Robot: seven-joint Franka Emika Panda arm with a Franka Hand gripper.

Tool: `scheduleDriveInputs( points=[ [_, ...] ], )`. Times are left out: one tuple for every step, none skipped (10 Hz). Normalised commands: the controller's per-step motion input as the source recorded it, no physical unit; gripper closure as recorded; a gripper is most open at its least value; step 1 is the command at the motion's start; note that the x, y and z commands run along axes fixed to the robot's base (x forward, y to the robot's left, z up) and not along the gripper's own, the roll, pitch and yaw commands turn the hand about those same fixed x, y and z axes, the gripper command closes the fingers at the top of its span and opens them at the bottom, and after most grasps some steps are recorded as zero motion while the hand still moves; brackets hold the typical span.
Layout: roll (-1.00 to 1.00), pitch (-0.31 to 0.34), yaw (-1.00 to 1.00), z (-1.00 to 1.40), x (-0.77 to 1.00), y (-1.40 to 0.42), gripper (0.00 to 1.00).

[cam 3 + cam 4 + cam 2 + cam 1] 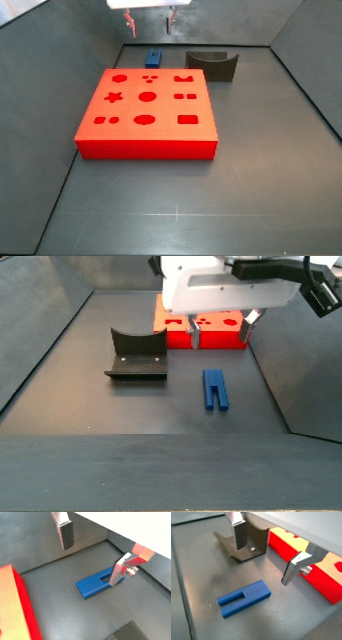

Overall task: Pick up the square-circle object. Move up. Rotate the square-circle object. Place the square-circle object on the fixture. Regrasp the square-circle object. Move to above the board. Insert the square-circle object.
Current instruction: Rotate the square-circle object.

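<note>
The square-circle object, a small blue peg with a slot at one end, lies flat on the grey floor in both wrist views (244, 598) (101, 583) and in both side views (154, 57) (215, 389). My gripper (264, 557) (93, 554) hangs open and empty well above it, in a side view (150, 22) near the far wall. The silver fingers (238, 534) (123, 568) stand wide apart. The dark fixture (243, 546) (213, 64) (136, 354) stands beside the peg. The red board (147, 113) (205, 330) (304, 564) (19, 607) lies flat, its cut-outs empty.
Grey walls enclose the floor on all sides (54, 40) (40, 326). The fixture stands between the peg and one wall; the board's edge lies close to the peg's other end.
</note>
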Motion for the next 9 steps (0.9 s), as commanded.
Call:
scheduleDriveInputs(
  points=[
    [0.0, 0.001, 1.0, -0.17, 0.03, 0.0, 0.0],
    [0.0, 0.002, 1.0, -0.1, 0.03, -0.01, 0.0],
    [0.0, 0.002, 1.0, -0.07, 0.03, 0.0, 0.0],
    [0.0, 0.002, 1.0, -0.07, 0.03, 0.0, 0.0],
    [0.0, 0.002, 1.0, -0.06, 0.03, 0.0, 0.0],
    [0.0, 0.002, 1.0, -0.06, 0.03, 0.0, 0.0],
    [0.0, 0.002, 1.0, -0.06, 0.03, 0.0, 0.0],
    [0.0, 0.002, 1.0, -0.06, 0.03, 0.0, 0.0],
    [0.0, 0.002, 1.0, -0.05, 0.03, 0.0, 0.0]
  ],
)
